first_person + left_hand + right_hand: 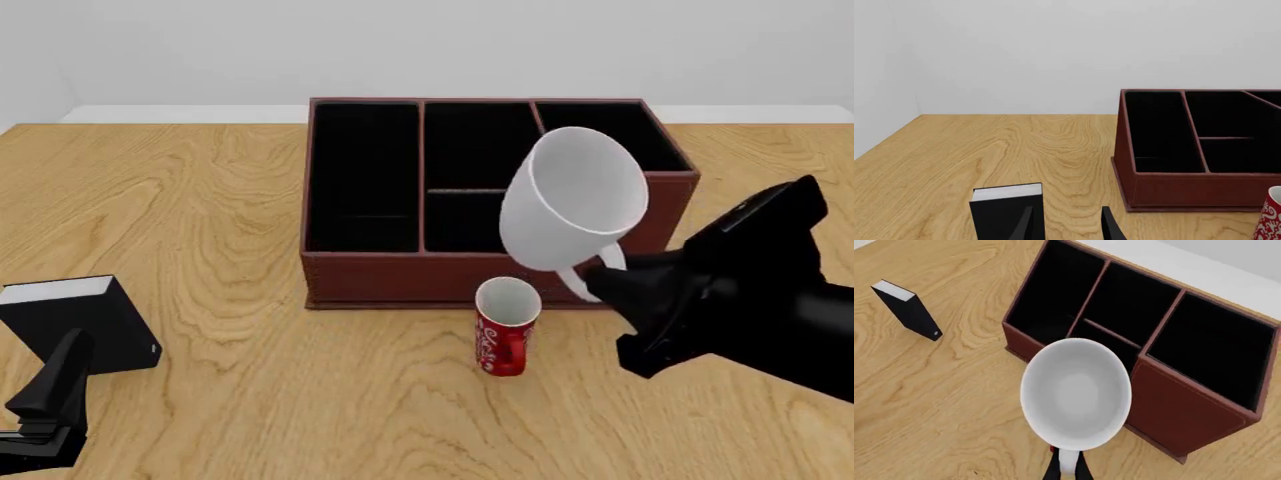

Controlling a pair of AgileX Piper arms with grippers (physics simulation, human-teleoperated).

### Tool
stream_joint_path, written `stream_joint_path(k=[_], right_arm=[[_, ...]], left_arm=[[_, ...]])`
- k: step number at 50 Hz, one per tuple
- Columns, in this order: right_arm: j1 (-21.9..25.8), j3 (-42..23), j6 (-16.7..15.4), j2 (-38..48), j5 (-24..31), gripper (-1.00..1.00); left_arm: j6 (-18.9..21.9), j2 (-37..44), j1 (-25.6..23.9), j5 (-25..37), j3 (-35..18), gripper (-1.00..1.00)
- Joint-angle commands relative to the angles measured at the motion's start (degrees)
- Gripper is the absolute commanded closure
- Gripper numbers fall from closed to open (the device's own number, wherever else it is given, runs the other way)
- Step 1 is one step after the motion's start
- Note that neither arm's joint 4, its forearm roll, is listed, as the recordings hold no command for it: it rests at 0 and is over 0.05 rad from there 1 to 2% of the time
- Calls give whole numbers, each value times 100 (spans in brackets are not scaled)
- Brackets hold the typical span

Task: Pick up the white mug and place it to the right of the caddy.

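Nearest the camera in the front view, the left claw [47,400] rests low over the wooden bench [240,380], well to the left of the caddy [400,275] and on its near side. Its fingers [1111,227] are spread apart with nothing between them, and they stand just beside a small black box with a white top [74,320].

On the near right of the caddy, the right claw [601,285] is clenched on the loop handle of the white mug [574,215]. The mug hangs clear of the bench, tipped so that its open mouth turns up and toward the arm. In the front view it overlaps the caddy's front wall and right-hand compartments; the right wrist view shows its white interior [1075,392] above the near edge of the caddy [1174,415], with the handle pinched between the two fingers [1081,471].

A slim red mug with white script [505,328] stands upright on the bench just in front of the caddy's front wall, below the raised white mug and apart from it.

Farthest back, the caddy sits on the bench with its black-lined compartments open upward, its right-hand section taller than the others.
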Motion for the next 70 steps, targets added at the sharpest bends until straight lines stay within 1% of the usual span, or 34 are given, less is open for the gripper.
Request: stream_joint_path(k=[1,11,28,36,44,51,57,62,70], right_arm=[[-290,173,134,-482,217,100],[-498,279,259,-835,445,100],[-808,452,428,-1096,587,100],[-1013,558,572,-1238,656,100],[-1361,546,668,-1539,996,100],[-1530,582,733,-1574,1024,100],[-1773,577,756,-1747,1225,100],[-1905,623,773,-1792,1263,100],[-2294,624,825,-1952,1502,100]], left_arm=[[0,0,0,0,0,-100],[0,0,0,0,0,-100],[0,0,0,0,0,-100],[0,0,0,0,0,-100],[0,0,0,0,0,-100],[0,0,0,0,0,-100],[0,0,0,0,0,-100],[0,0,0,0,0,-100],[0,0,0,0,0,-100]])
